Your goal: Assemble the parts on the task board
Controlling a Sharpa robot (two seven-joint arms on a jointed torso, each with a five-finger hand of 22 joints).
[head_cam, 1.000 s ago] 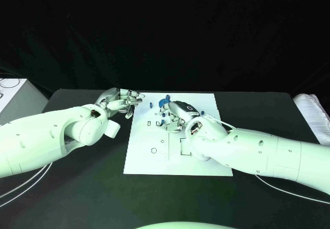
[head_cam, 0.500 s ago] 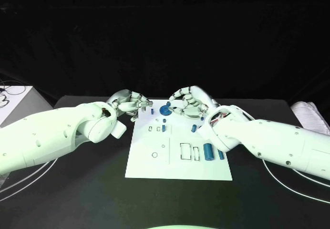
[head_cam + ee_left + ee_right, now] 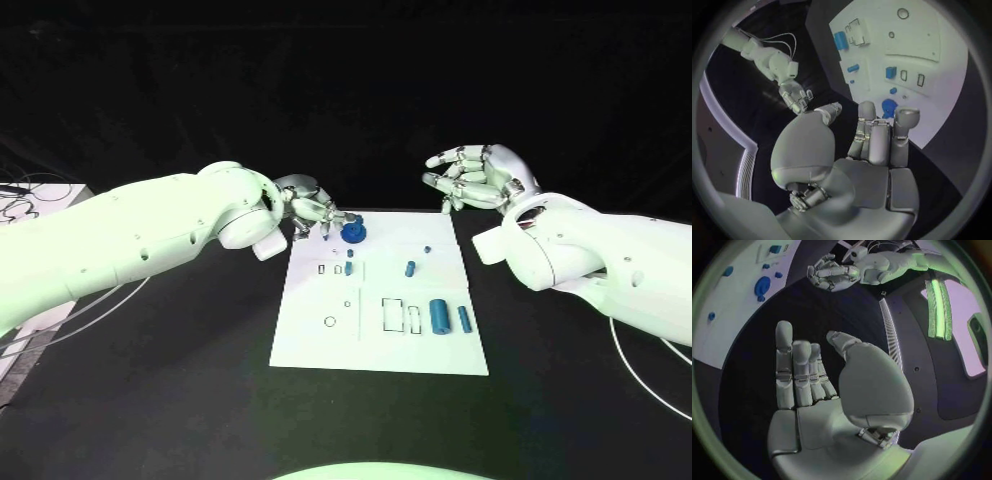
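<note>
1. Black cloth hangs behind a black table (image 3: 173,400), a plain dark ground on which the white plate and blue pieces stand out.

2. White and rectangular, the task board (image 3: 378,345) lies flat in the middle of the table, between the two arms, so both hands can reach it. Outlined slots are marked on it, presumably the seats for the parts.

3. The right hand (image 3: 476,175) is raised beyond the board's far right corner, well apart from it. In the right wrist view its fingers (image 3: 795,375) are straight and apart, the palm bare: it holds nothing. Lifted off like this, it probably leaves the board free for the other arm.

4. The left hand (image 3: 306,208) hovers well above the board's far left corner, fingers curled toward the round blue part (image 3: 352,233). The left wrist view shows the fingertips (image 3: 904,120) just beside that part, but they do not touch or grip it.

5. Near the board's right side stand a thick blue cylinder (image 3: 438,314) and, just beside it, a slim blue peg (image 3: 464,319), next to the large rectangular outlines. They look staged for later fitting.

6. Two small blue pieces lie near each other right of mid-board.

7. Smaller blue pieces (image 3: 349,266) sit among the outlines below the round part; whether they are seated cannot be told. The assembly seems far from finished.
</note>
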